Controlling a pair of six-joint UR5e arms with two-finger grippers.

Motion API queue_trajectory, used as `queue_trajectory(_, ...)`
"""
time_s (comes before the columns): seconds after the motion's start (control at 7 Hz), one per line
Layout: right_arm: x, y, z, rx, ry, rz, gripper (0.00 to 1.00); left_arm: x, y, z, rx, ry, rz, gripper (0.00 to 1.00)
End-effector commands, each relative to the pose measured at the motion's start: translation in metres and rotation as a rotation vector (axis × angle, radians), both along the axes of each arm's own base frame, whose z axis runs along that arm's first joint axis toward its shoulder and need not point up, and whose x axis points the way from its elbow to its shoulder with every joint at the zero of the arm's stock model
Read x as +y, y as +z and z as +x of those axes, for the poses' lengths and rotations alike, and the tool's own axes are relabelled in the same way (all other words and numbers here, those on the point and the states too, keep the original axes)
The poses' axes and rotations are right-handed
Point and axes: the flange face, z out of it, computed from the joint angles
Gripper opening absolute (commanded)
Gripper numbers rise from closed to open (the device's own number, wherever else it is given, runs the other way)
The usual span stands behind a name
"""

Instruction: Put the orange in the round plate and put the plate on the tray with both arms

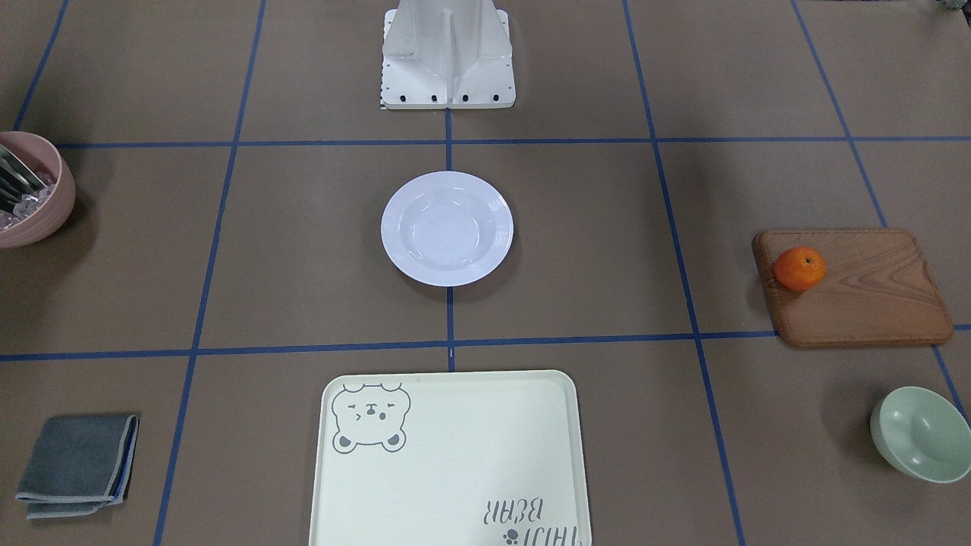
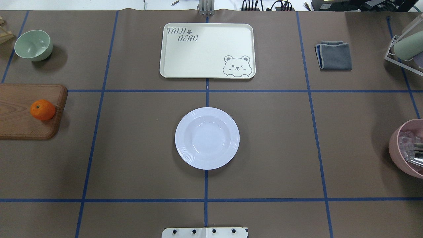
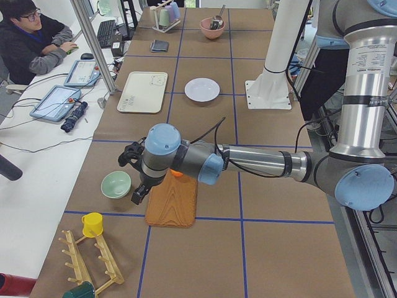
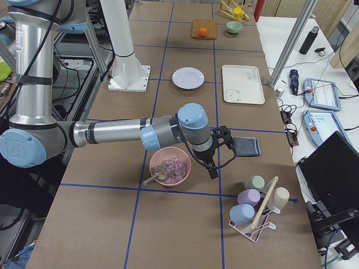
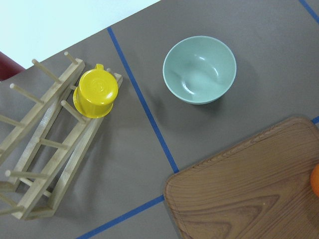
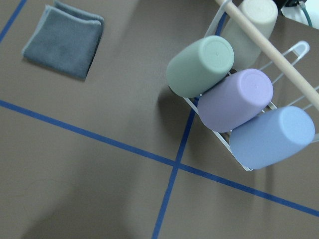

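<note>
The orange (image 2: 42,109) lies on the right side of a brown wooden board (image 2: 19,112) at the table's left end. In the middle of the table the white round plate (image 2: 207,138) stands empty. The cream bear tray (image 2: 207,49) lies beyond it, also empty. Only the side views show the grippers. My left gripper (image 3: 139,194) hangs over the board's edge beside the green bowl (image 3: 116,184), high above the table. My right gripper (image 4: 213,171) hovers next to the pink bowl (image 4: 169,166). Both are open.
A folded grey cloth (image 2: 333,55) lies right of the tray. A wire rack of pastel cups (image 6: 239,104) stands at the right end, a wooden rack with a yellow cup (image 5: 95,93) at the left end. A person (image 3: 34,43) sits at a side desk.
</note>
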Motion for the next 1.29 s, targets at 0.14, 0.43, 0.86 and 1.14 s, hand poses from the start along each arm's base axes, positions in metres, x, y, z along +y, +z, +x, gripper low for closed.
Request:
queue_trajectory(0.14, -0.029, -0.062, -0.064, -0.139, 0.147, -0.136, 1.0, -0.018, -0.028, 0.101, 0.123, -0.032, -0.115, 0.99)
queue_trajectory(0.43, -0.03, -0.081, -0.113, -0.154, 0.231, -0.234, 1.0, -0.002, -0.021, 0.19, 0.173, 0.015, -0.221, 0.99)
queue_trajectory(0.86, -0.028, -0.084, -0.125, -0.153, 0.216, -0.231, 1.0, 0.02, -0.009, 0.271, 0.161, -0.008, -0.263, 0.99)
queue_trajectory(1.14, -0.028, -0.084, -0.126, -0.15, 0.215, -0.23, 1.0, 0.028, 0.008, 0.298, 0.112, 0.007, -0.269, 0.99)
